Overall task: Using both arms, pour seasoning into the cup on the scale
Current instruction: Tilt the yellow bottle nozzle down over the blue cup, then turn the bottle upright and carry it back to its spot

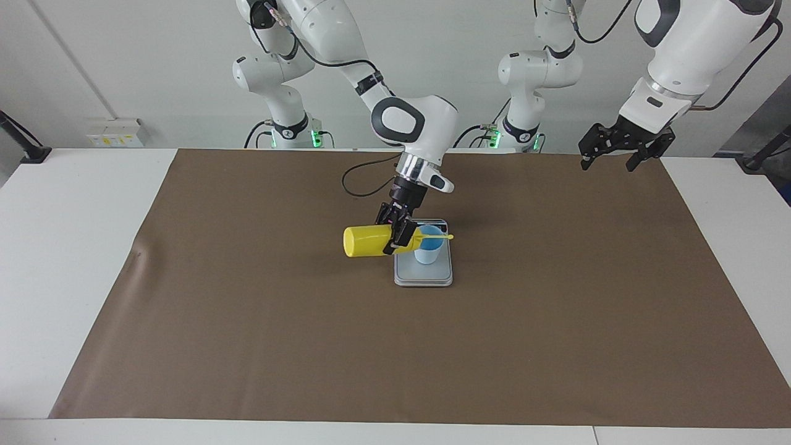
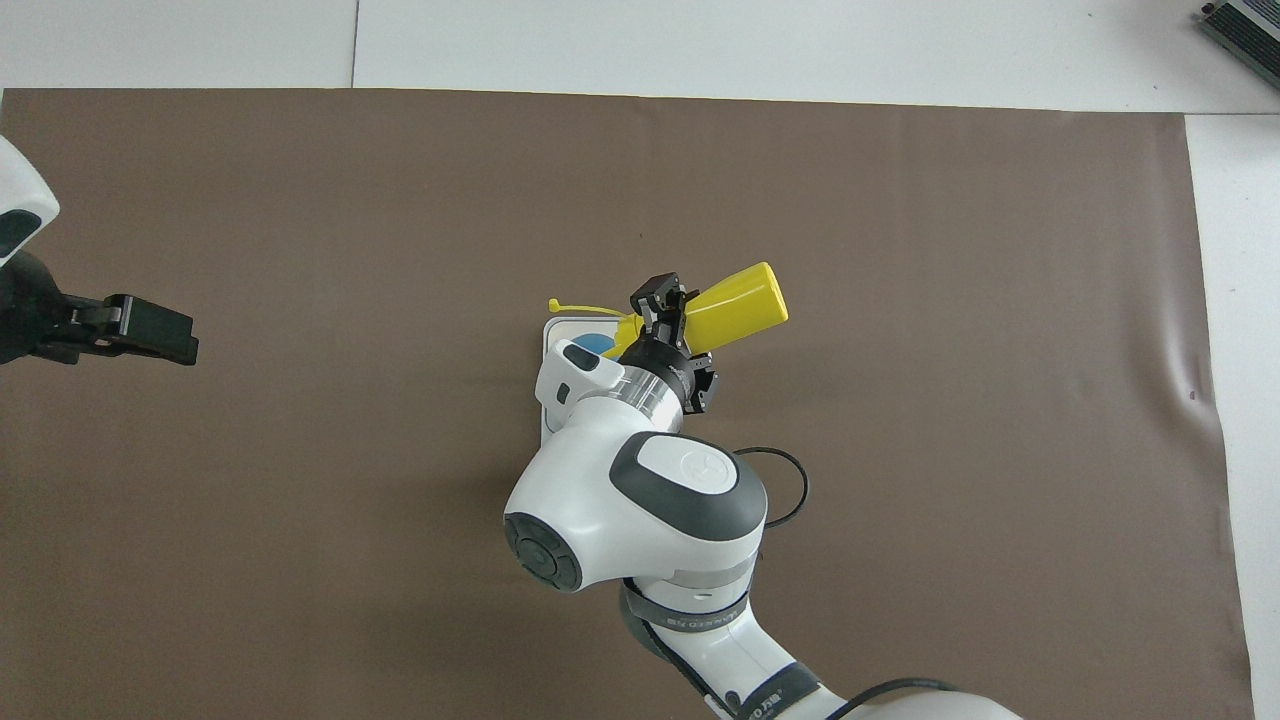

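My right gripper (image 1: pixel 396 237) is shut on the yellow seasoning bottle (image 1: pixel 364 241). It holds the bottle tipped on its side, with the nozzle end over the light blue cup (image 1: pixel 427 251). The bottle's cap strap (image 1: pixel 442 237) sticks out over the cup's rim. The cup stands on the grey scale (image 1: pixel 424 278) in the middle of the mat. In the overhead view the bottle (image 2: pixel 745 300) sits in the right gripper (image 2: pixel 672 306), and the arm hides most of the cup (image 2: pixel 596 343) and the scale (image 2: pixel 548 338). My left gripper (image 1: pixel 609 163) is open and empty, and waits raised over the mat's left side.
A brown mat (image 1: pixel 247 321) covers most of the white table (image 1: pixel 68 247). A black cable loop (image 1: pixel 357 185) hangs from the right arm over the mat, on the robots' side of the scale. The left gripper shows at the edge of the overhead view (image 2: pixel 150 335).
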`<state>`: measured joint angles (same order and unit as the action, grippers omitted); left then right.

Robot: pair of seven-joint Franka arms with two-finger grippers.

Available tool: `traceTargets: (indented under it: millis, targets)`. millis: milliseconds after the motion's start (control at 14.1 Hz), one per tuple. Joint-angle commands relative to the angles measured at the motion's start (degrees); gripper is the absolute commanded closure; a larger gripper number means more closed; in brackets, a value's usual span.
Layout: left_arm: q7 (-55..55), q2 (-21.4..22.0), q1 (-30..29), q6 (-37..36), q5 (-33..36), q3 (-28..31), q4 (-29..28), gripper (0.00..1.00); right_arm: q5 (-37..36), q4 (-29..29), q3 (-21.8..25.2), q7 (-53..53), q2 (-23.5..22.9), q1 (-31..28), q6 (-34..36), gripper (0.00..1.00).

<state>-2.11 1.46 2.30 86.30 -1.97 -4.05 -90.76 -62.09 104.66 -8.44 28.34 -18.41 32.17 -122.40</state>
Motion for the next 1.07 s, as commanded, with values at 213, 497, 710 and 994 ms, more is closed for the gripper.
traceTargets:
  millis: [213,497,710,994]
  targets:
    - [-0.35,1.88,-0.46,1.15,0.74,-0.26,-2.32,0.00,2.92,-0.94,-0.53,-0.56,2.06,-2.72,-2.14,1.00]
    - [-0.35,1.88,-0.46,1.15,0.74,-0.26,-2.23,0.00,13.19,-0.33,-0.53,2.32,5.75,-5.09,-3.81,1.00]
    - [-0.35,1.88,-0.46,1.15,0.74,-0.26,-2.32,0.00,22.34,0.02,-0.53,7.51,7.95,-7.73,-5.38,1.00]
    - [-0.35,1.88,-0.46,1.15,0.74,-0.26,-2.23,0.00,34.73,2.13,-0.53,12.52,10.50,-9.58,-7.59,1.00]
